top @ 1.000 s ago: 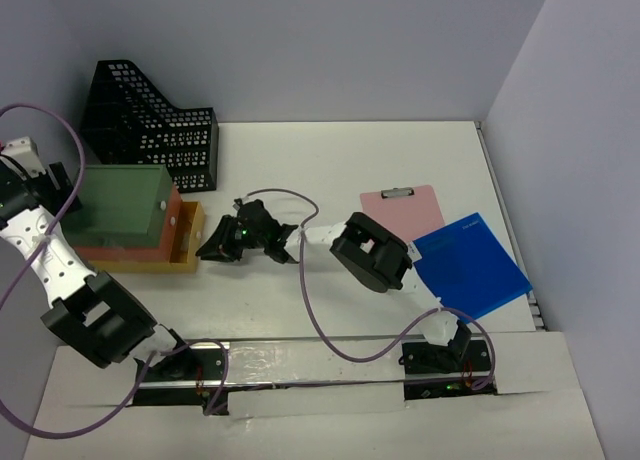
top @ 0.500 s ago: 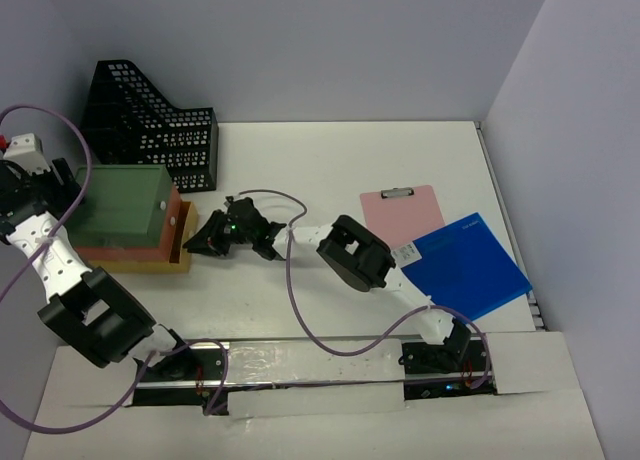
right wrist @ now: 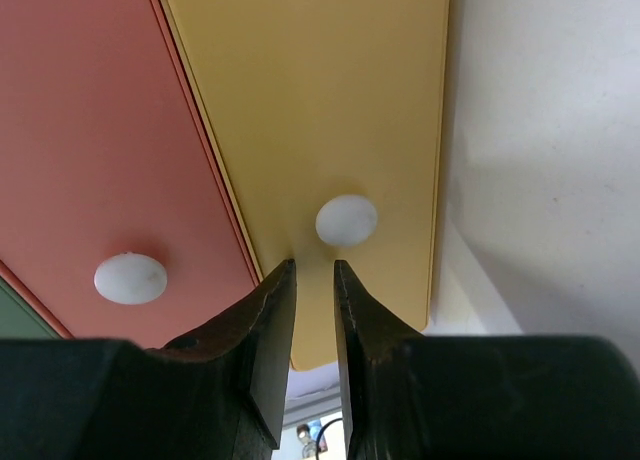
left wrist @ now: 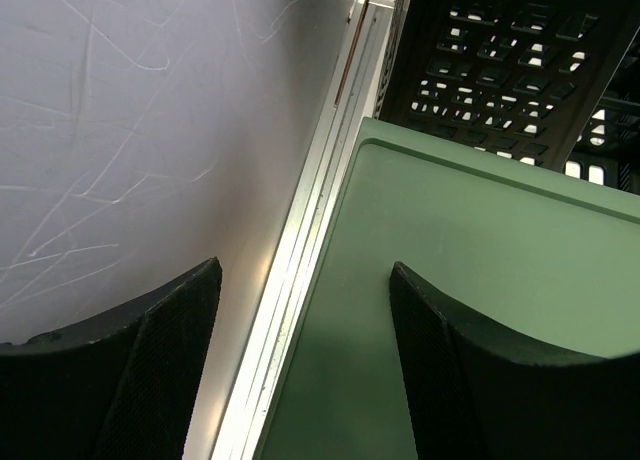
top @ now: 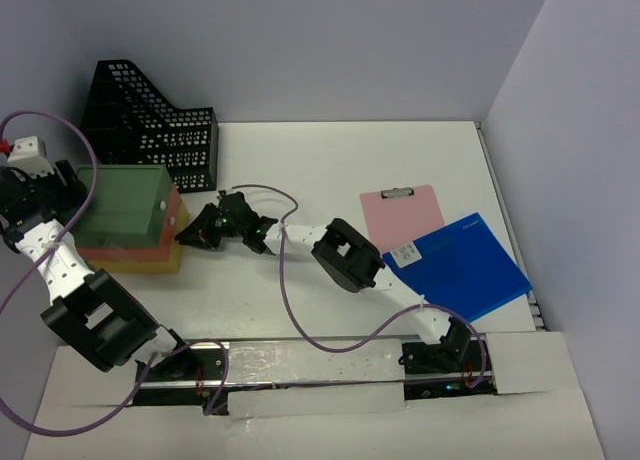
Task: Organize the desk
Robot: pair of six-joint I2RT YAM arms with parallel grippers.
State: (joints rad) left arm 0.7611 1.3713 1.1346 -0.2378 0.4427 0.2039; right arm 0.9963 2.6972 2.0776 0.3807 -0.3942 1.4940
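Observation:
On the left of the white desk (top: 350,160) stands a stack of three drawer boxes: green (top: 125,205) on top, red (top: 120,248) in the middle, yellow (top: 165,255) at the bottom. My right gripper (top: 192,235) has its tips against the yellow front (right wrist: 330,100), just below its white knob (right wrist: 346,220). Its jaws stand a narrow gap apart with nothing between them (right wrist: 315,265). My left gripper (top: 65,185) is open at the green box's left edge, by the wall. In the left wrist view its fingers straddle that edge (left wrist: 305,270) over the green top (left wrist: 500,270).
A black mesh file holder (top: 150,130) stands just behind the stack. A pink clipboard (top: 400,215) and a blue folder (top: 470,265) lie at the right, the folder overlapping the clipboard's corner. Lavender walls close in on the left and back.
My right gripper has moved left, and the yellow box has slid left with it, sticking out less from under the stack. The left gripper has narrowed slightly.

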